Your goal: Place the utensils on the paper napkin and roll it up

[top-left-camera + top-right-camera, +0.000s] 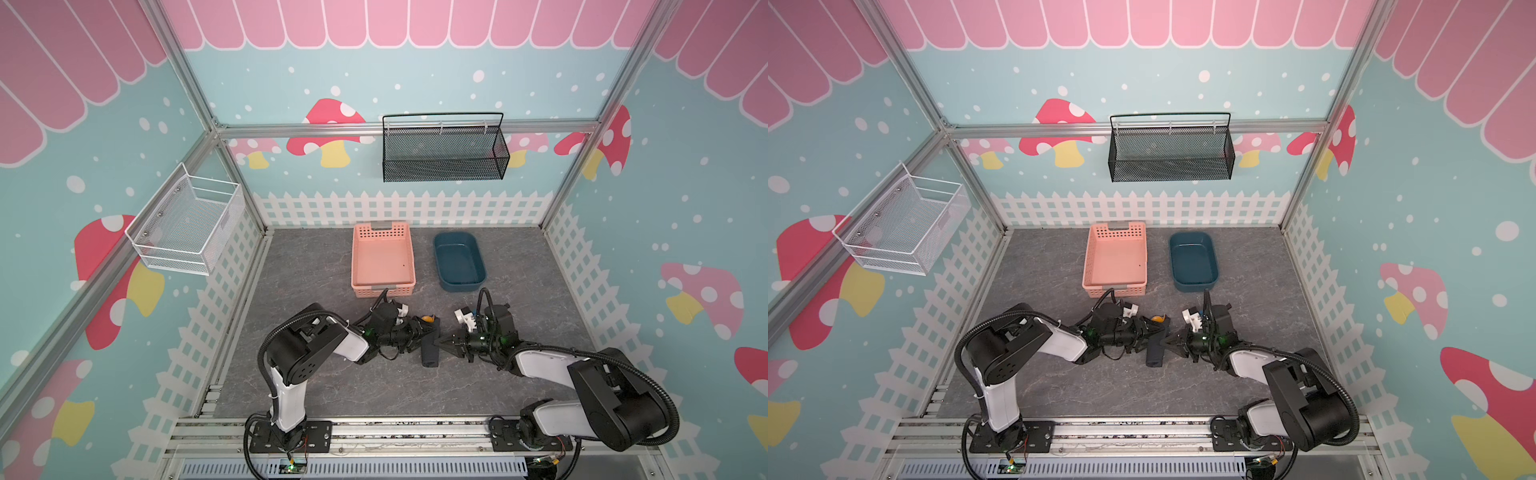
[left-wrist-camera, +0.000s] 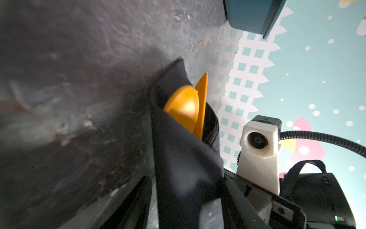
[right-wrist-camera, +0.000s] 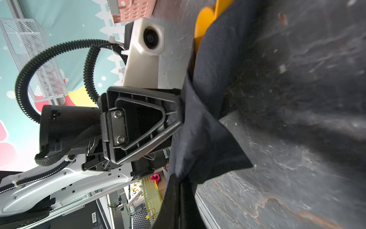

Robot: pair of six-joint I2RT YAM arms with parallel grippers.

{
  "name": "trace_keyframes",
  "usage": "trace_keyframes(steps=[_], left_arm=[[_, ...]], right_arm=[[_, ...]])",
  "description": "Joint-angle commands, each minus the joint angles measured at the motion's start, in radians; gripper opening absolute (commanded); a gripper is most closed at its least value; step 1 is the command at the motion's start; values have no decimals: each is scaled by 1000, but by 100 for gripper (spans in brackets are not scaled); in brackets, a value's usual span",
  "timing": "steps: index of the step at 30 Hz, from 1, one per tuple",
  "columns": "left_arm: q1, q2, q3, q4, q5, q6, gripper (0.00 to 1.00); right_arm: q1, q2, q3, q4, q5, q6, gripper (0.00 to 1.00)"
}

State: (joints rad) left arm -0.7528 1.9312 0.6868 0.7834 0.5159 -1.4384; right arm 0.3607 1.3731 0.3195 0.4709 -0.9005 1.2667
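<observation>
A black paper napkin (image 1: pixel 430 353) (image 1: pixel 1153 357) lies rolled into a loose tube on the grey stone-patterned desk (image 1: pixel 332 382), a little nearer me than the front wall of the pink perforated plastic basket (image 1: pixel 384 291) and slightly to its right. The orange-yellow plastic utensils (image 1: pixel 427 319) (image 1: pixel 1157 319) poke out of the end of the roll that faces the basket. The left wrist view shows a round spoon bowl (image 2: pixel 184 107) and a flat, thin blade-like piece (image 2: pixel 202 99) beside it; a fork I cannot make out.

The left gripper (image 1: pixel 426 331) reaches in from the basket's left side, its fingers (image 3: pixel 138 123) partway apart with the roll between them, one tip pressed into the paper. The right gripper (image 1: pixel 442 342) comes from the opposite side, its fingers closed, and a loose flap of napkin (image 3: pixel 208 138) gathers to a point there as if pinched. A dark blue oval plastic tub (image 1: pixel 461 286) stands just right of the basket, apart from the roll.
</observation>
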Motion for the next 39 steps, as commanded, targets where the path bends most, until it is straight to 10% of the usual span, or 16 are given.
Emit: trace_keyframes(steps=[1,31,39], left_arm=[[7,13,6,61,-7,-24,55],[19,-48,29,20,12,55,21],[32,-107,62,-4,7,112,14]], right_arm=[[-3,9,-18,50,-47,20,2],[-2,-32,-4,-49,-16,-49,3],[-3,-103,69,-172,41,-129,17]])
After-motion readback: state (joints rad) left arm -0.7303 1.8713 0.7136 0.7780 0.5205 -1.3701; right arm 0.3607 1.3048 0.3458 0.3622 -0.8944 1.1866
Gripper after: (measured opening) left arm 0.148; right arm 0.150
